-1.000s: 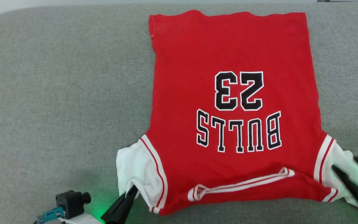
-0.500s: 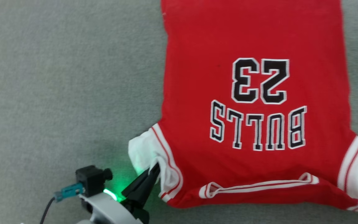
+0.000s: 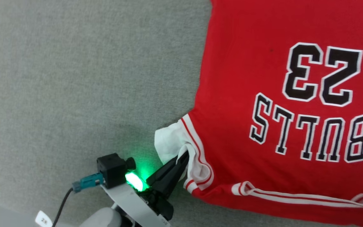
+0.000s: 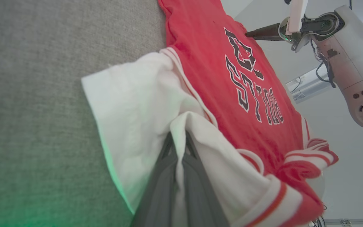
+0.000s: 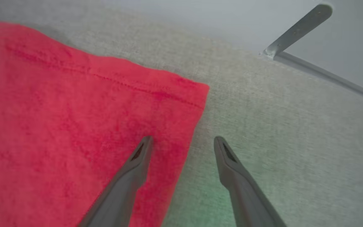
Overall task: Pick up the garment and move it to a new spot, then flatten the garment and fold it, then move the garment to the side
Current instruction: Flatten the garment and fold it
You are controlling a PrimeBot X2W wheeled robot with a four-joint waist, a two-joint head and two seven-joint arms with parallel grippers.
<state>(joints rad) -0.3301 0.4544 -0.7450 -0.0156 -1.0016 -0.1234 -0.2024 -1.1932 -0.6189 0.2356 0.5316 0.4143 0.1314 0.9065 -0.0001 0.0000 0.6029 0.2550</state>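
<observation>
Red garment laid flat at the right of the head view, white sleeve pinched by the left gripper at lower centre, bare grey surface seen at upper left, right gripper held wide across the garment's side edge.

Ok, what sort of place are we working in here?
Probably an indoor lab or test room rather than a home. The garment lies on a broad grey fabric-covered surface, the surroundings beyond it are plain and pale, and a bare metal rail shows past its edge.
</observation>
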